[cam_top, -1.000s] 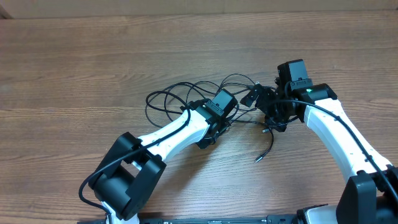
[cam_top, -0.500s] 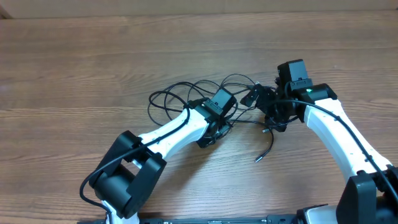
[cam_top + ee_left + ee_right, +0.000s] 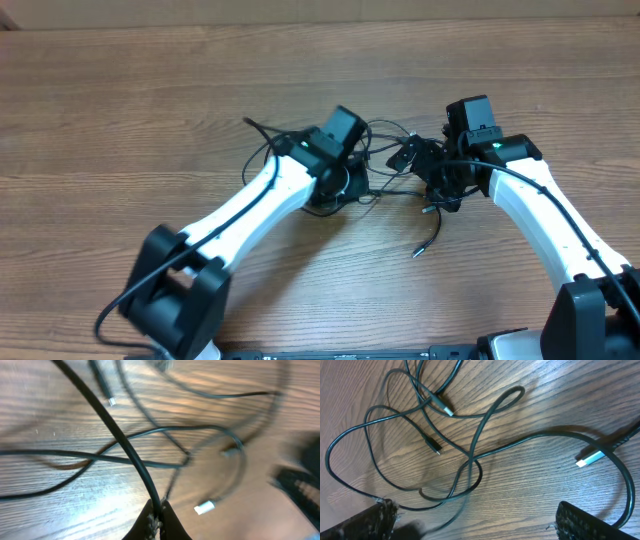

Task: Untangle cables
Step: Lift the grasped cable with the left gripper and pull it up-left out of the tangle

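Black cables (image 3: 470, 467) lie tangled on the wooden surface (image 3: 150, 100); the left pincer (image 3: 158, 519) pinches one strand, and the right pincer (image 3: 477, 520) gapes wide open.

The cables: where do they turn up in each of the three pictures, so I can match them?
Overhead: the cables lie mid-table, between the left gripper and the right gripper.
Left wrist: they cross the whole picture; the left gripper, bottom centre, is shut on one strand.
Right wrist: their loops fill the picture; the right gripper is open, its fingers in the bottom corners.
Shared landmark: the wooden table under them in every view.
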Available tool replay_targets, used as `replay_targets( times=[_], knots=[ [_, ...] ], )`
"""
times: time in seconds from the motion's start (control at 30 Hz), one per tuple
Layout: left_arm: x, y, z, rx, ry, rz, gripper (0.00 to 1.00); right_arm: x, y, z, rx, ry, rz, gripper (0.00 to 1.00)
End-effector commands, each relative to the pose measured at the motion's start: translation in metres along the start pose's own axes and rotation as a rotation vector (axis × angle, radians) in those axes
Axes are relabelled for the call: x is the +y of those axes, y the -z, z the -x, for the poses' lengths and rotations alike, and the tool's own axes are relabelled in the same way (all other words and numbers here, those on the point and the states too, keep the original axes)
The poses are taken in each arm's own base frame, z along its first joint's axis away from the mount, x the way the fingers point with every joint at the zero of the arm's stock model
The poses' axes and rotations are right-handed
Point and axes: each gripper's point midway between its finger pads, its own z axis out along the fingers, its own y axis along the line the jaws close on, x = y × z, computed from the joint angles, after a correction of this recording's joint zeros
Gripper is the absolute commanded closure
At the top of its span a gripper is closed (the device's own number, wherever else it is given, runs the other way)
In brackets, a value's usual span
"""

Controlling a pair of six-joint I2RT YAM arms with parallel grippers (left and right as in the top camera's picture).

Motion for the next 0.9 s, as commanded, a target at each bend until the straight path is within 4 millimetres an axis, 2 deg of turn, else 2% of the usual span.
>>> replay_targets(
  times=[0.0, 0.2, 0.47, 0.6, 0.77, 0.87],
  knots=[
    [-0.027, 0.056, 0.015, -0.091, -0.219, -0.113, 0.96, 0.003, 0.006, 0.002, -0.021, 0.009, 0.011, 0.0],
    [-0.037, 0.119, 0.033, -0.244, -0.286, -0.186, 0.96, 0.003, 0.006, 0.002, -0.021, 0.009, 0.011, 0.0],
    [-0.057, 0.221, 0.047, -0.511, -0.324, -0.323, 0.96, 0.003, 0.006, 0.002, -0.021, 0.008, 0.011, 0.0],
    [-0.07, 0.279, 0.045, -0.67, -0.376, -0.404, 0.96, 0.003, 0.006, 0.002, -0.024, 0.009, 0.012, 0.0],
    [-0.088, 0.35, 0.035, -0.881, -0.471, -0.508, 0.96, 0.011, 0.009, 0.032, -0.164, 0.042, 0.021, 0.0],
    [-0.095, 0.391, 0.028, -1.014, -0.503, -0.562, 0.96, 0.015, 0.01, 0.036, -0.182, 0.049, 0.033, 0.0]
  ],
)
